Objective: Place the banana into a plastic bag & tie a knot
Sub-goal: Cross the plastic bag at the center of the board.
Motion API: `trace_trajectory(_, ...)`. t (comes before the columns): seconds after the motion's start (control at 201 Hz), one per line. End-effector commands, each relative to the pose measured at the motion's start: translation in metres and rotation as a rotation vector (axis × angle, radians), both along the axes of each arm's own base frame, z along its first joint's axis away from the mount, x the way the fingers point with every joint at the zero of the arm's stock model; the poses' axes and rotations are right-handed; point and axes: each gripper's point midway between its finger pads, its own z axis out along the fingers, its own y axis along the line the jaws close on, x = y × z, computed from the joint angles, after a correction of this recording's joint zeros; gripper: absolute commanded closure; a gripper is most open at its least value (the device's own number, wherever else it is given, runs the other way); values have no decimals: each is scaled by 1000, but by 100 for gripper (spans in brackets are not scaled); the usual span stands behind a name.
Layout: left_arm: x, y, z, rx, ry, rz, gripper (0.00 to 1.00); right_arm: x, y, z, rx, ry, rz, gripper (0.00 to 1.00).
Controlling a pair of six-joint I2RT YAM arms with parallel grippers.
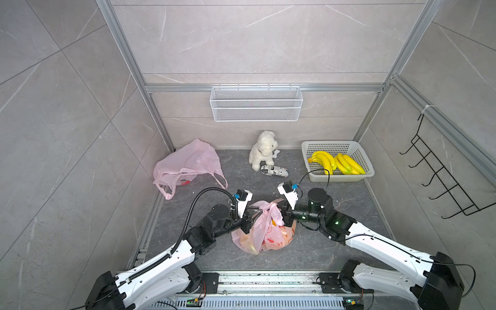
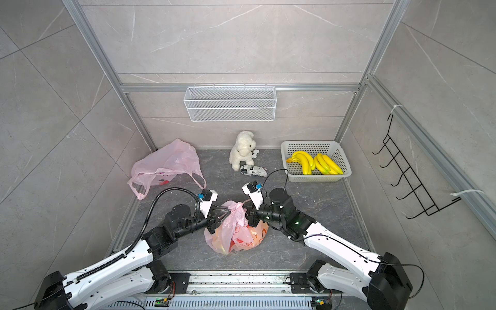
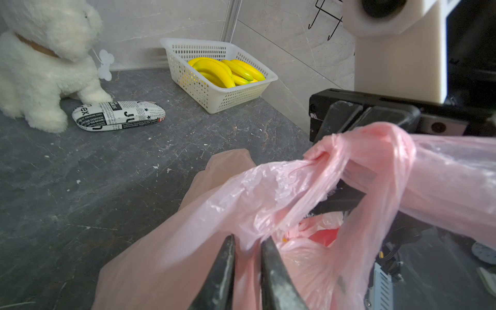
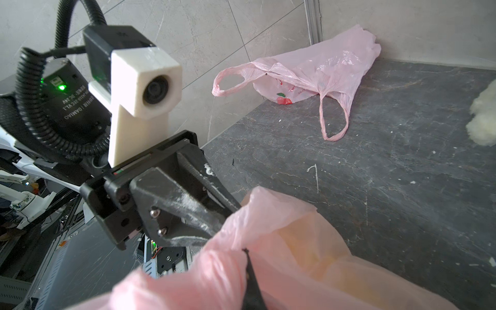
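Observation:
The pink plastic bag (image 1: 264, 237) (image 2: 236, 236) lies at the front middle of the dark floor. The banana (image 1: 273, 222) shows only as a yellow patch through the film. The bag's handles are twisted and looped together on top (image 3: 375, 150). My left gripper (image 1: 252, 214) (image 3: 247, 237) meets the bag from the left, its narrow jaws closing on a fold of the pink film. My right gripper (image 1: 282, 212) (image 4: 246, 253) comes in from the right, shut on the other handle, with the film wrapped over its fingers.
A second pink bag (image 1: 188, 166) lies slack at the back left. A white plush dog (image 1: 264, 150) and a newspaper-print case (image 1: 274, 170) stand at the back middle. A white basket (image 1: 327, 143) at back right holds banana bunches (image 1: 335, 162). A wire basket (image 1: 256, 103) hangs on the back wall.

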Motion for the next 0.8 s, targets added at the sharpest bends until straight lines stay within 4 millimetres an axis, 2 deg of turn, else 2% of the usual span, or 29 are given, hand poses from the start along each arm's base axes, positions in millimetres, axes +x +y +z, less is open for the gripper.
trace_trajectory(0.0,5,3,19,-27,-49,33,84,-3,1,13,46,-45,20,100)
trace_trajectory(0.119,-11,0,27,-67,-71,-49,84,7,-5,9,25,-51,-52,100)
trace_trajectory(0.214,-24,-9,25,-64,-52,-140,92,13,-10,11,31,-60,-98,100)
trace_trajectory(0.304,-32,-14,25,-75,-27,-199,96,17,-11,14,49,-58,-129,100)
trace_trajectory(0.373,-33,-13,24,-77,-26,-193,98,16,-10,19,77,-52,-124,100)
trace_trajectory(0.478,-22,-2,23,-65,-32,-96,100,9,-3,27,106,-52,-62,100)
trace_trajectory(0.607,-13,16,31,-50,-69,5,100,-1,1,19,67,-57,10,100)
trace_trajectory(0.697,-13,18,32,-33,-77,9,100,-10,1,17,61,-53,54,100)
trace_trajectory(0.796,-11,16,25,-5,-57,6,100,-15,2,25,93,-53,79,100)
